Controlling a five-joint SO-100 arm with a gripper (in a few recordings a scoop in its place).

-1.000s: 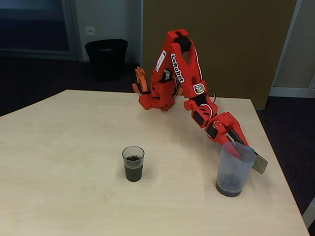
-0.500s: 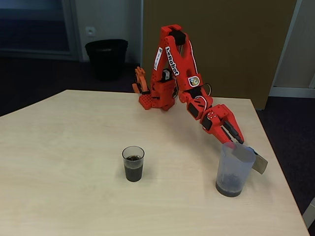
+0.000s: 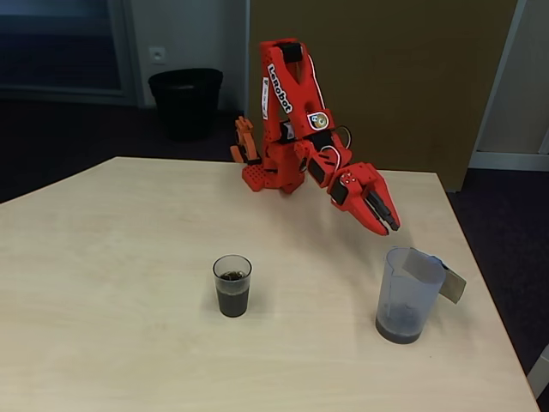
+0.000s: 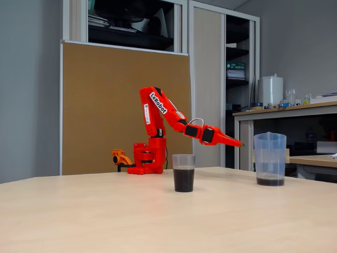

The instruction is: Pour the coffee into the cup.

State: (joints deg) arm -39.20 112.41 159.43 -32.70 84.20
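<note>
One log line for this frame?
gripper: shut, empty, beside jug | cup: upright, coffee inside | jug: upright on table, dark residue

One readable text: "LeRobot", white sticker w/ black letters, on upper link of the red arm (image 3: 287, 94), running along the link. Same sticker seen from the side in both fixed views (image 4: 158, 103); in that one the word reads clearly, in the other it's partly foreshortened. A 2nd white sticker on the arm's side face, by the first: print too small to read. Small round badge near the elbow joint: an emblem, no legible letters. Items on the shelves behind, binders etc: labels too blurred to read. No print to be made out on the cup (image 3: 232, 285) or the jug (image 3: 406, 294).
</note>
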